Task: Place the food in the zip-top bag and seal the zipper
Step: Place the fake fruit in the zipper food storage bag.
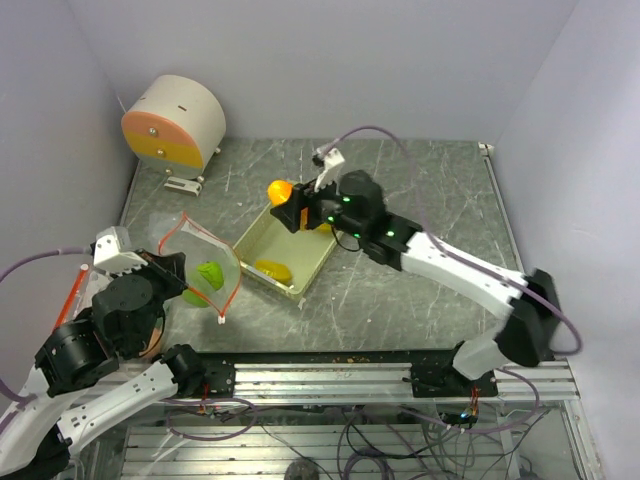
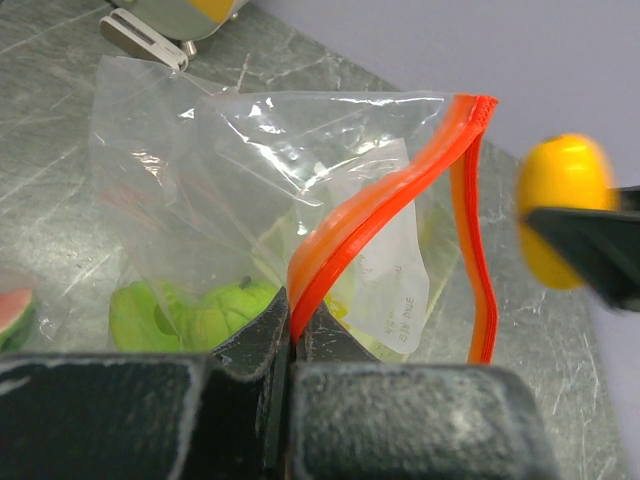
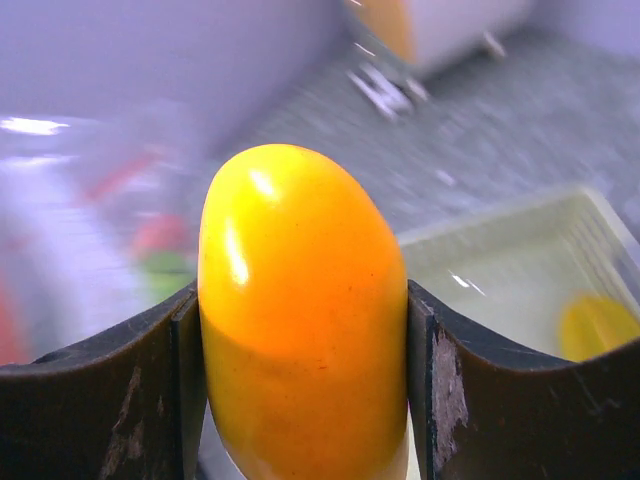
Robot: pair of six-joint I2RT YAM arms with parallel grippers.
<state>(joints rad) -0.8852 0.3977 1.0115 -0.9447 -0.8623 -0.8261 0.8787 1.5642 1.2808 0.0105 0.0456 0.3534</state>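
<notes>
The right pincer point(image 3: 305, 340) is clamped on an orange mango point(image 3: 300, 300), one finger pressed against each side, and holds it in the air. From above, the mango hangs over the far corner of a pale tray point(image 1: 312, 268) near the middle of the tabletop point(image 1: 420, 180). A yellow piece point(image 1: 273, 269) lies inside the tray.

The left pincer point(image 2: 292, 322) is pressed together on the orange zipper strip point(image 2: 400, 190) of a clear bag point(image 2: 200, 150), pinching one lip and holding the bag upright with its mouth gaping towards the tray. A green piece point(image 2: 200, 312) sits at the bottom of the bag. The bag stands just to the left of the tray, apart from the mango.

At the far left corner of the tabletop rests a round cream and orange drum point(image 1: 175, 120).
</notes>
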